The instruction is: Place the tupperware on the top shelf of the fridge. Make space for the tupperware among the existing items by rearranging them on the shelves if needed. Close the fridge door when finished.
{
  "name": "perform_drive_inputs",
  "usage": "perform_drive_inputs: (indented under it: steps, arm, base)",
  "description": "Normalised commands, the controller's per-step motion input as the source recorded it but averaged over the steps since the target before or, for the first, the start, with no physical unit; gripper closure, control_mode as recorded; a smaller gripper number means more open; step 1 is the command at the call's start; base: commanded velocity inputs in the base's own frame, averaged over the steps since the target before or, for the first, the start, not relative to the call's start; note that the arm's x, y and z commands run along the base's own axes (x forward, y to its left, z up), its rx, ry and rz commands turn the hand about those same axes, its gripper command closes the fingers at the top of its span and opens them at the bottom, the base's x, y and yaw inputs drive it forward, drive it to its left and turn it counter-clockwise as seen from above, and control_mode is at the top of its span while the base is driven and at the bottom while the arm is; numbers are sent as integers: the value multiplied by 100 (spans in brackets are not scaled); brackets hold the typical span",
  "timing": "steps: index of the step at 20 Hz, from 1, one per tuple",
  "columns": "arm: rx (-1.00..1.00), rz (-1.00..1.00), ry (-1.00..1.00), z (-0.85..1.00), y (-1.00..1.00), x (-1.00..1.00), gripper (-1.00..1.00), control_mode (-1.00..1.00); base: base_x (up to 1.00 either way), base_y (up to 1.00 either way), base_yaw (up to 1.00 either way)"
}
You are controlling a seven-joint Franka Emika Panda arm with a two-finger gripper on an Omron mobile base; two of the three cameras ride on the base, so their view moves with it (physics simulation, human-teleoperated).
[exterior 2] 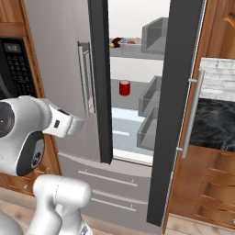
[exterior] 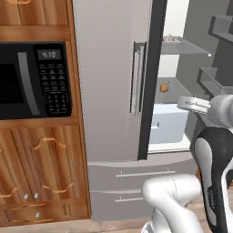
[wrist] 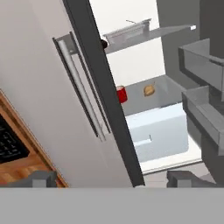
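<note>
Fridge (exterior: 109, 91) in front of me, right door (exterior 2: 176, 114) swung open, left door shut. Tub (wrist: 127, 31) already sits on the top shelf (wrist: 175, 30); from the right base view it is just to the right of a dark item. Next shelf down holds a red can (exterior 2: 124, 87) and a brownish onion (wrist: 149, 90), apart from each other. White drawer (wrist: 159, 131) below.

Claw (wrist: 113, 178) spread wide, nothing between the tips; it hangs outside the fridge, in front of the shut door's edge.

My read: placing is done, what is left is closing the door. To do it well I'd swing the arm out right, get behind the open door's outer face or its bar handle (exterior 2: 192, 117), and push in an arc that follows the hinge. Keep the wrist clear of the door bins (exterior 2: 153, 34). Push steadily until the door meets its twin; a glancing shove may leave it ajar.
</note>
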Motion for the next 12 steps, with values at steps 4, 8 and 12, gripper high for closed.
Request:
perform_drive_inputs:
  steps: [4,8,12]
  arm:
    - [33,0,7,-9,-54,-100,-100,-100]
    - [37,0,1,-21,-63,-100,-100,-100]
    - [35,-1,13,0,-76,-81,-100,-100]
  base:
    - [0,0,0]
    - [0,0,0]
    - [0,0,0]
